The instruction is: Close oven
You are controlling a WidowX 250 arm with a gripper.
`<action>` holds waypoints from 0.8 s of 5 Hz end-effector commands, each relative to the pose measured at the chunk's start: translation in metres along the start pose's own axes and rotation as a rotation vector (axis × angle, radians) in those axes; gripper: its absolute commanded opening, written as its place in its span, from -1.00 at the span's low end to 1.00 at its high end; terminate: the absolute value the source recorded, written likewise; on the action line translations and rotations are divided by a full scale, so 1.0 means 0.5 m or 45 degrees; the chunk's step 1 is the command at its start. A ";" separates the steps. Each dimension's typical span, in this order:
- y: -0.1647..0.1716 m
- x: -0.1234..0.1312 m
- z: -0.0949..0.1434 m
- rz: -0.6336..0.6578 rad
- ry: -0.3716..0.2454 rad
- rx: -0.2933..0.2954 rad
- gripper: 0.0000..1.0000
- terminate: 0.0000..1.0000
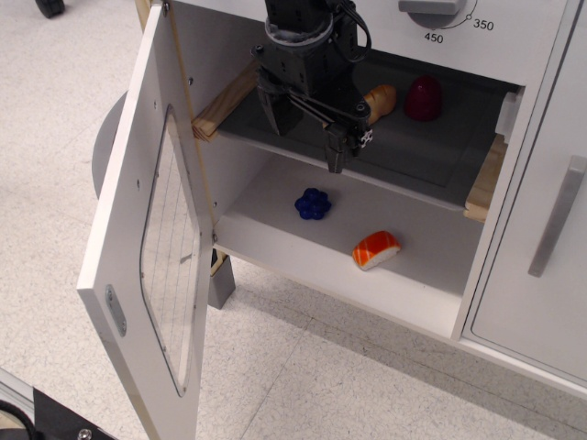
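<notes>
The numbers 450 and 350 are showing beside the temperature dial (433, 11), up and to the right of the gripper (304, 136). The oven (367, 183) is standing wide open, its door (147, 266) swinging out low and to the left of the gripper, wire-lined window facing into the room. The gripper is hanging in front of the grey shelf (413, 156), its fingers looking spread apart with nothing between them, though the angle is making that hard to confirm. Just behind it on the shelf, a tan bread-like piece (381, 99) and a dark red toy (424, 98) are sitting. Below it, on the oven floor, a blue toy (313, 203) and an orange-and-white sushi piece (377, 249) are lying. Far right, a cabinet door (541, 275) is staying shut.
</notes>
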State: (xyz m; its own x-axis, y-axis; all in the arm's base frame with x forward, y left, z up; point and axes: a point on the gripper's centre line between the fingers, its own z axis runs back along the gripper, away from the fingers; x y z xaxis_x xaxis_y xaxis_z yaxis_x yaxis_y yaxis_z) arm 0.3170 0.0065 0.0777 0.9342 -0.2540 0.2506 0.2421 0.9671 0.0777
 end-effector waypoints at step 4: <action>0.081 -0.080 0.189 0.436 0.002 0.008 1.00 -1.00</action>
State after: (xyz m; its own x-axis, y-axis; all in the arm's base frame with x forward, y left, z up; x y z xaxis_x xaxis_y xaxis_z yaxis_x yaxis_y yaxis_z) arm 0.2603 0.0546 0.1492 0.9741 0.0887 0.2081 -0.0881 0.9960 -0.0120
